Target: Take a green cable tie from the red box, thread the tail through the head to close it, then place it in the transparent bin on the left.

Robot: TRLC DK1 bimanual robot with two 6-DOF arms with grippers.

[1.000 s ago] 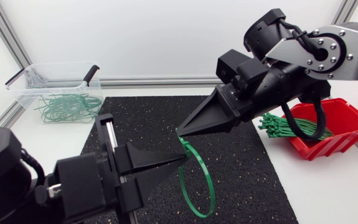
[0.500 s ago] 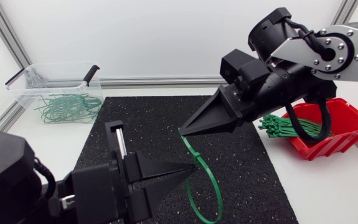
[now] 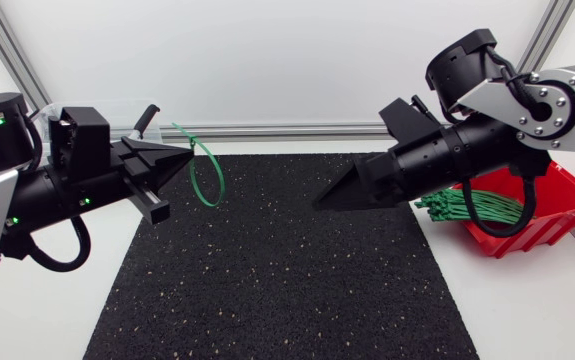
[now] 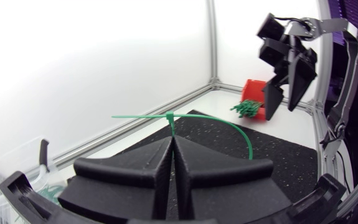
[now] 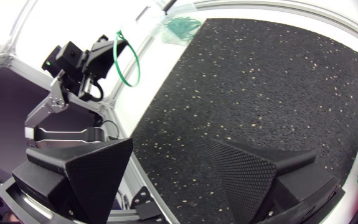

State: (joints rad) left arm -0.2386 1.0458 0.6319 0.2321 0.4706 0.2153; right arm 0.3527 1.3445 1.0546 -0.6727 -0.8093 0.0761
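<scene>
Pinching a thin green plastic cable tie [image 3: 217,165] between its tightly clenched black wedge fingers, your left gripper [image 3: 180,155] hangs above the far left corner of the black speckled rubber mat [image 3: 287,270]. You can see that the tie is closed into a loop. Its tail passes through the small head and sticks out sideways, and the loop curves away ahead of the fingertips, clear of the mat's surface. Your right gripper [image 3: 325,202] is released. Its own wrist view shows the two fingers spread wide apart, pointing down over the right half of the mat, well apart from the left gripper and the loop. The red plastic box [image 3: 557,200] sits just off the mat's right edge, on the white table, with a bundle of straight green ties [image 3: 457,207] lying in it and poking out toward the mat. The clear plastic transparent bin [image 3: 127,104] stands beyond the mat's far left corner, mostly hidden behind your left arm in the head view. The right wrist view shows a tangle of green looped ties [image 5: 182,26] inside it.
</scene>
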